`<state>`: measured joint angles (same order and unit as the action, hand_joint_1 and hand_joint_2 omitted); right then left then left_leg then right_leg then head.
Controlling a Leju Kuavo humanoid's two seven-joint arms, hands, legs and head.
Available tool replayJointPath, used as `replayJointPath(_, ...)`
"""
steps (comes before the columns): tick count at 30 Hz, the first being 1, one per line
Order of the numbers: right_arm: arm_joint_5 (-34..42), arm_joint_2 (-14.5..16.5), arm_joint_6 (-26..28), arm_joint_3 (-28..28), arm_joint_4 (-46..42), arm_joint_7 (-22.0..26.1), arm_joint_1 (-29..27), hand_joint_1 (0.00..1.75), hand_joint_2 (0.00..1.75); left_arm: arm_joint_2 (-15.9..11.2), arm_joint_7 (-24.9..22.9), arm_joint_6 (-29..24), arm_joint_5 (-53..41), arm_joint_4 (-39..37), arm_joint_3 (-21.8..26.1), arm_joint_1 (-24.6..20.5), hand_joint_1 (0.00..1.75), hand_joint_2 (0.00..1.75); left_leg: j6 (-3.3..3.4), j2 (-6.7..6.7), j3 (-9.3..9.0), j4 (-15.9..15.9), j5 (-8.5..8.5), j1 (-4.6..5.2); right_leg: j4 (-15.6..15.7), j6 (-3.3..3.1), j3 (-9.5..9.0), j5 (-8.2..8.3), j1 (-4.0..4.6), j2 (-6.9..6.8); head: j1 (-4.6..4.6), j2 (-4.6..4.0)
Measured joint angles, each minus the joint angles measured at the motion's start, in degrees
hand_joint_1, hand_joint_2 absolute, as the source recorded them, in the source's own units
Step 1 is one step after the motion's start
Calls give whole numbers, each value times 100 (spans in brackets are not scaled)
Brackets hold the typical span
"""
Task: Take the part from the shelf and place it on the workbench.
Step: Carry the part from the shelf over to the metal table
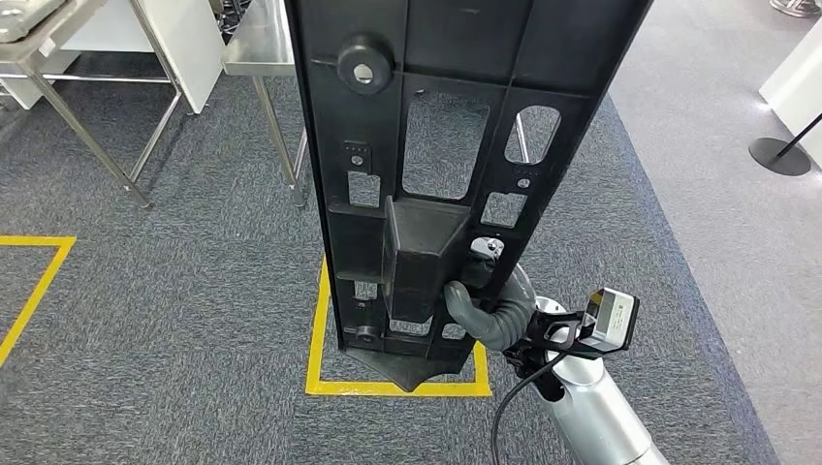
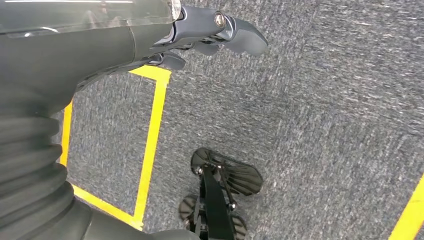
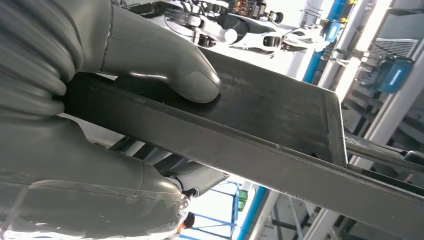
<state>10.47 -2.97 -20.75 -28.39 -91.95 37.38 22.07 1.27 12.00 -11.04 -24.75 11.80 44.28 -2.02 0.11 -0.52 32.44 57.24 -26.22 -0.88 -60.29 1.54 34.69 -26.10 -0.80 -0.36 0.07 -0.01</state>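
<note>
Right hand (image 1: 482, 302) grips the black panel (image 1: 456, 126) low down by its boxy rib, thumb pressed on one face and fingers behind, probably so the long piece stands upright and off the carpet (image 1: 174, 291) while carried. It runs from centre to top of the head view: flat moulded plastic with cut-outs, ribs and a round boss. Left hand (image 2: 200, 35) hangs over the floor, fingers loosely curled, holding nothing.

Grey carpet (image 1: 194, 291) is covering the floor, with a yellow tape square (image 1: 320, 358) lying on it. Beyond the square, steel table legs (image 1: 281, 145) are standing on the carpet. Another yellow tape outline (image 1: 39, 281) is lying well apart, and a black stanchion base (image 1: 778, 156) is resting on paler flooring (image 1: 717, 97).
</note>
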Motion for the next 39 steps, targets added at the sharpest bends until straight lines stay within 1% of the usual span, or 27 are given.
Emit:
replayJointPath(1,-1,2,7,1,-5,0,1,175,175,-1,-1,2,-4,0,0,0,0,175,-33,-2,-2,6,-13,9,198,-31,-92,38,14,-16,-2,0)
replayJointPath(3,-2,4,14,2,-14,-3,1,175,175,-2,-2,0,-10,0,0,-1,0,175,-105,-14,-8,-2,-25,17,262,-102,-107,25,41,2,-5,1)
replayJointPath(5,-4,9,15,1,-36,-7,3,175,175,-3,-4,-2,-10,0,0,-7,0,175,-172,-16,-1,56,-76,2,298,-174,-138,38,25,22,-9,0)
replayJointPath(6,-4,16,13,1,-46,-9,8,175,175,-2,-4,-2,-12,0,0,-9,0,175,-196,-11,64,216,-170,-7,321,-210,-161,44,13,26,-13,0)
replayJointPath(7,-5,27,11,0,-52,-9,10,175,175,-2,-5,-3,-13,0,0,-10,0,175,-216,-3,193,499,-316,-15,336,-240,-183,44,7,30,-20,0)
replayJointPath(9,-6,43,8,-1,-52,-13,7,175,175,-3,-6,-3,-15,0,0,-5,0,175,-244,3,594,1276,-634,-20,336,-277,-200,24,24,39,-27,1)
replayJointPath(10,-7,45,7,-2,-52,-15,1,175,175,-4,-7,-4,-14,0,1,1,0,175,-252,3,764,1560,-695,-20,334,-283,-209,12,32,50,-27,1)
replayJointPath(11,-9,46,6,-3,-51,-17,-4,175,175,-4,-6,-5,-13,0,1,7,0,175,-254,4,847,1652,-647,-21,332,-284,-225,-3,38,62,-27,0)
replayJointPath(12,-10,49,5,-3,-51,-17,-6,175,175,-5,-5,-7,-11,0,2,11,0,175,-249,4,818,1515,-492,-21,329,-278,-249,-22,41,75,-28,0)
replayJointPath(14,-14,56,3,-4,-51,-17,-6,175,175,-9,-3,-17,-9,0,3,13,0,175,-211,12,515,781,-64,-18,322,-253,-313,-78,44,95,-27,-1)
replayJointPath(15,-16,59,2,-4,-51,-16,-4,175,175,-11,-1,-24,-4,0,5,10,0,175,-176,22,352,421,63,-7,313,-228,-334,-110,53,105,-27,0)
replayJointPath(16,-17,61,1,-5,-51,-17,-2,175,175,-14,1,-33,3,0,8,7,0,175,-140,30,244,184,117,7,312,-199,-345,-133,60,112,-26,-1)
replayJointPath(17,-17,62,-1,-5,-51,-18,0,175,175,-16,2,-43,9,0,11,5,0,175,-99,38,193,69,104,21,303,-162,-351,-136,64,117,-27,0)
replayJointPath(19,-18,63,-1,-7,-51,-19,4,175,175,-16,4,-64,16,0,19,5,0,175,-28,38,158,26,75,26,277,-91,-353,-131,64,120,-25,0)
replayJointPath(21,-18,63,-1,-7,-51,-16,23,175,175,-16,9,-83,13,0,27,2,0,175,39,37,100,4,60,10,66,-23,-282,-225,51,107,-11,0)
replayJointPath(22,-17,63,-1,-8,-51,-15,36,175,175,-15,12,-88,10,0,31,-2,0,175,65,36,73,-3,53,4,-188,7,-158,-355,43,100,-8,0)
replayJointPath(24,-15,62,0,-9,-49,-13,49,175,175,-16,15,-92,1,1,38,-7,0,175,95,32,45,-3,25,8,-937,51,260,-690,33,92,4,1)
replayJointPath(25,-14,62,0,-9,-48,-13,46,175,175,-16,15,-93,-3,1,39,-6,0,175,100,32,31,-1,8,10,-1242,56,461,-791,29,91,3,1)
replayJointPath(26,-14,62,0,-9,-46,-13,43,175,175,-16,14,-95,-7,1,40,-3,0,175,99,32,9,0,-13,12,-1373,54,582,-784,25,89,4,1)
replayJointPath(27,-13,62,0,-9,-45,-13,41,175,175,-16,13,-95,-9,0,41,0,0,175,92,34,-25,1,-38,13,-1270,44,587,-647,22,85,3,1)
replayJointPath(29,-12,63,-1,-9,-44,-13,44,175,175,-15,13,-96,-10,0,42,3,0,175,65,38,-117,1,-102,14,-515,-17,326,-134,29,61,5,1)
replayJointPath(30,-11,63,-1,-9,-44,-13,48,175,175,-13,13,-96,-9,0,42,0,0,175,44,38,-156,1,-131,18,-139,-49,182,23,47,42,2,0)
replayJointPath(31,-10,63,-1,-9,-44,-13,52,175,175,-10,13,-96,-9,0,42,-4,0,175,15,37,-177,-4,-155,20,118,-88,84,99,67,27,3,0)
replayJointPath(33,-7,63,0,-9,-44,-13,56,175,175,-7,12,-96,-9,0,42,-2,0,175,-61,25,-205,11,-160,28,257,-151,31,86,98,22,3,0)
replayJointPath(36,-3,76,1,-8,-49,-13,65,175,175,-7,11,-97,-10,0,42,-9,0,175,-153,17,-181,204,-229,26,327,-241,-83,142,63,40,-13,1)
replayJointPath(37,-2,85,0,-7,-51,-12,72,175,175,-7,12,-97,-10,0,42,-17,0,175,-172,20,-77,427,-343,21,347,-263,-124,138,54,40,-25,1)
replayJointPath(39,-1,98,-1,-8,-49,-10,77,175,175,-9,13,-97,-11,0,43,-22,0,175,-209,24,322,1150,-665,15,358,-300,-156,113,57,40,-53,0)
